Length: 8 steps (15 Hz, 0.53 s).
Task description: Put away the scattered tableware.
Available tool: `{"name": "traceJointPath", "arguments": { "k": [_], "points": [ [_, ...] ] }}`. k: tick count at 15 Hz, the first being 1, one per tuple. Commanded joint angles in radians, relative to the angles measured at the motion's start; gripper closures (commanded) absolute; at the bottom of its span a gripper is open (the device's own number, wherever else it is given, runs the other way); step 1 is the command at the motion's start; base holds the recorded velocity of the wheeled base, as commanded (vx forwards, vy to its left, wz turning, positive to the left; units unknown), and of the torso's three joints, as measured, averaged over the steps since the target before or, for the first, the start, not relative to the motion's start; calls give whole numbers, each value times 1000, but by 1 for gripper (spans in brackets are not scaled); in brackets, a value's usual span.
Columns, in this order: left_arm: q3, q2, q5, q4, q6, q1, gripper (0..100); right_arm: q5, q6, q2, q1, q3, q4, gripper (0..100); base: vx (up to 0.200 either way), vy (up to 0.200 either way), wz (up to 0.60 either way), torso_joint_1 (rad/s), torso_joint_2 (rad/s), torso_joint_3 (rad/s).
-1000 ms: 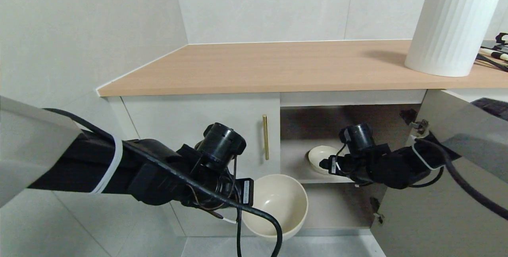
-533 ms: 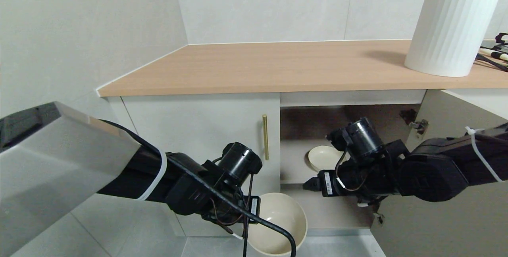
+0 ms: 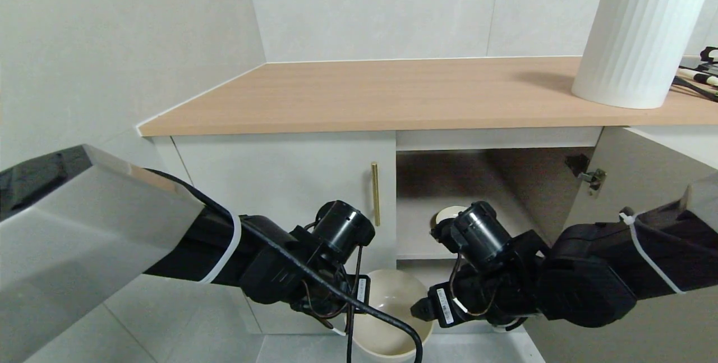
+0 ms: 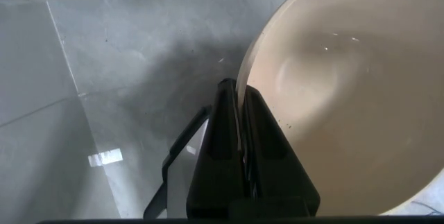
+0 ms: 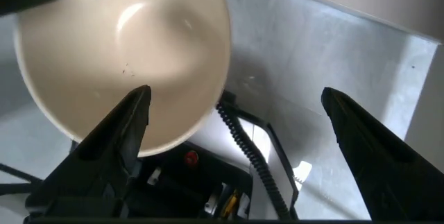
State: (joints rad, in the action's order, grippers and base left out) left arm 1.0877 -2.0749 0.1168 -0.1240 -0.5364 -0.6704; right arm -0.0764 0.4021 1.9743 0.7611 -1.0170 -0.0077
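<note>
A cream bowl hangs low in front of the open cabinet, over the floor. My left gripper is shut on its left rim; in the left wrist view the fingers pinch the edge of the bowl. My right gripper is at the bowl's right side. It stands open in the right wrist view, wide apart over the bowl, and holds nothing. A small cream plate lies on the cabinet shelf, mostly hidden behind my right wrist.
The cabinet's right door stands open; the left door is closed, with a brass handle. On the wooden countertop a white ribbed container stands at the right, with utensils beside it. Grey tiled floor lies below.
My right gripper has drawn back from the shelf, leaving the plate there, and come over to the bowl. The left arm has lowered the bowl a little.
</note>
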Motion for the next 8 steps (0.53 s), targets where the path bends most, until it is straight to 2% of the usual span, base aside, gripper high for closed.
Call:
{"name": "traceJointPath", "arguments": {
  "k": [1,7,8],
  "points": [
    [0,6,0,0,-1,0,100,-2,3,46,-2,-9,0,0,0,0,0,0,0,0],
    [-2,7,1,0,-1,-6,100,-45,15,86,-12,-40,-2,0,0,0,0,0,0,0],
    [-2,6,1,0,-1,-5,100,-45,15,84,-12,-40,-3,100,0,0,0,0,0,0]
  ]
}}
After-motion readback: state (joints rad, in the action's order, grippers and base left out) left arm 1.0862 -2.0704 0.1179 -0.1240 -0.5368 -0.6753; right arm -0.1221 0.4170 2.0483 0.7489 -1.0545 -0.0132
